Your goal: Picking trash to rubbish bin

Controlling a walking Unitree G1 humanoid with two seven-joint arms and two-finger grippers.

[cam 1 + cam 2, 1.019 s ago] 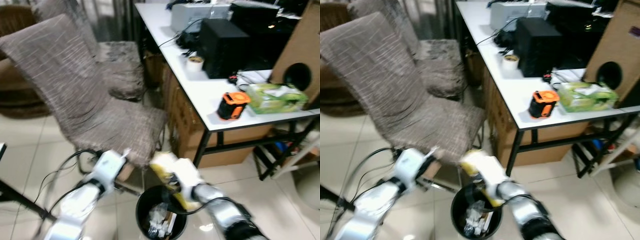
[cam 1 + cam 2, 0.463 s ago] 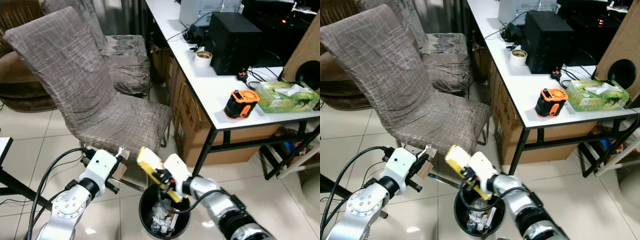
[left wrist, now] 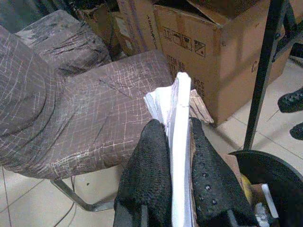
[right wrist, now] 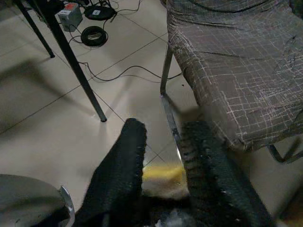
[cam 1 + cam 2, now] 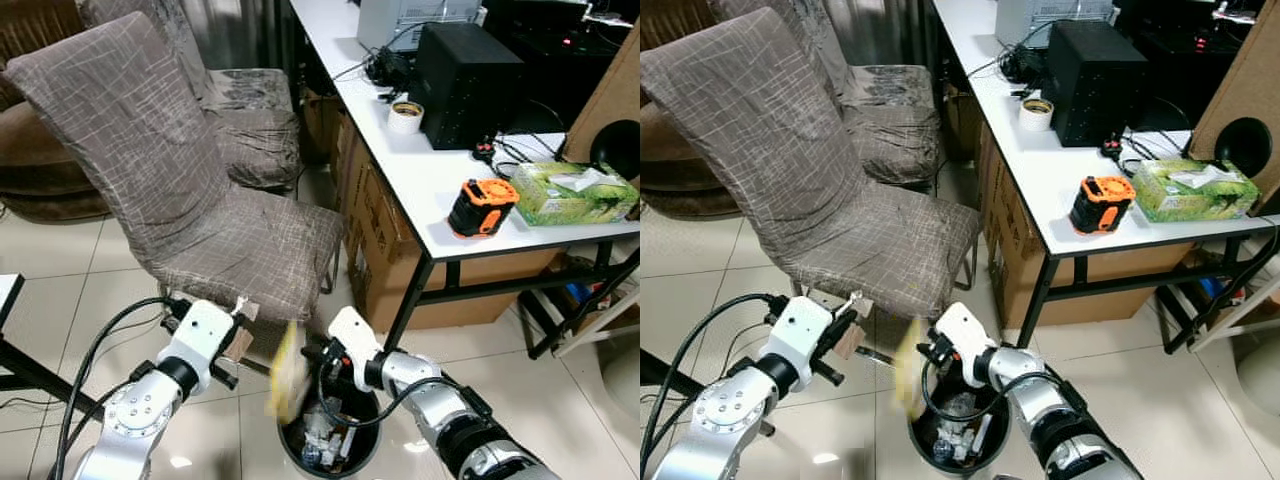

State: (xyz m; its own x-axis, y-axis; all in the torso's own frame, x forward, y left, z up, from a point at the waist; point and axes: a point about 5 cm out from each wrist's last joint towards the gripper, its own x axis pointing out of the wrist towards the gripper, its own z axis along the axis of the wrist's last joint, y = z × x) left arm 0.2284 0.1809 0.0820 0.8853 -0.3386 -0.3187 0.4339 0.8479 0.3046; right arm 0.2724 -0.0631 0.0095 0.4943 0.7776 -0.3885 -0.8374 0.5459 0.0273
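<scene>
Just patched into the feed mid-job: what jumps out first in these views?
A blurred yellow packet hangs at the rim of the black bin on the floor, just off the open right gripper. Beside it, the left gripper is shut on a flat white card, in front of the grey chair.

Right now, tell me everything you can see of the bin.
The bin is a round black container with an open top, standing upright on the pale tiled floor by the chair's front corner. It looks like plastic. Inside lies mixed trash, mostly white scraps. A blurred yellow piece is at its left rim. The right gripper hovers over the rim.
</scene>
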